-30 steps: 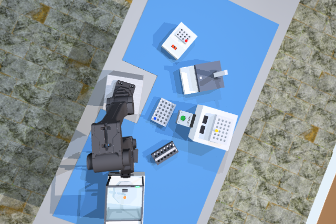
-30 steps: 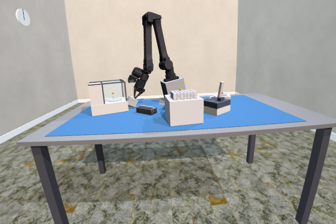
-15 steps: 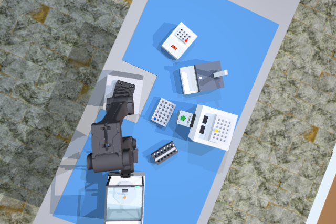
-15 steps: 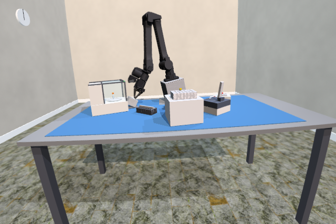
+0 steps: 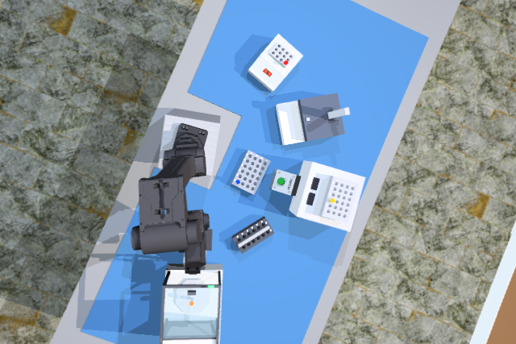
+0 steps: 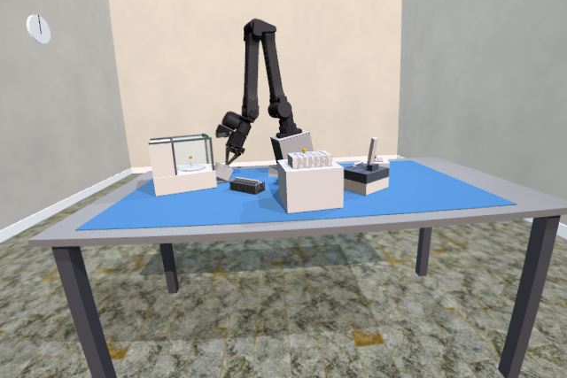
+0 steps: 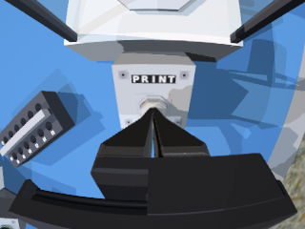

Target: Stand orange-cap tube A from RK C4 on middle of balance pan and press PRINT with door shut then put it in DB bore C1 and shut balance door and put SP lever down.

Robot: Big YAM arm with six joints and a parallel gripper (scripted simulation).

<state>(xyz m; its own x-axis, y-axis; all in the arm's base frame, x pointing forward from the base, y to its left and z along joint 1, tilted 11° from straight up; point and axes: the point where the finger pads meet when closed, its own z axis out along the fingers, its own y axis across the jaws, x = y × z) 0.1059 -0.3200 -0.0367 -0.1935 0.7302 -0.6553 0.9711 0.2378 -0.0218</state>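
Tube A [image 5: 191, 303] [image 6: 190, 158], orange-capped, stands upright on the pan inside the glass box of the balance [image 5: 208, 277] [image 6: 185, 182] [image 7: 91, 29]. The top pane looks shut, and the green lamp [image 5: 211, 286] [image 6: 209, 136] is lit. My gripper [image 6: 227, 163] [image 7: 152, 113] is shut and empty, its tips at the white PRINT key [image 7: 152, 102] on the sloping front; contact is hard to tell. The dry block [image 5: 256, 68] holds a red-capped tube [image 5: 285, 62]; its C1 bore is too small to judge. The SP lever [image 5: 338, 113] [image 6: 372, 151] stands raised.
The tube rack [image 5: 267, 161] holds a blue-capped tube [image 5: 238, 181]. The mixer [image 5: 300, 207] [image 6: 311, 189] holds a yellow-capped tube [image 5: 332, 201] [image 6: 304, 150]. The magnet block [image 5: 252, 234] [image 6: 247, 185] [image 7: 33, 131] lies between mixer and balance. The spectrophotometer [image 5: 290, 122] [image 6: 366, 186] stands beyond the rack.
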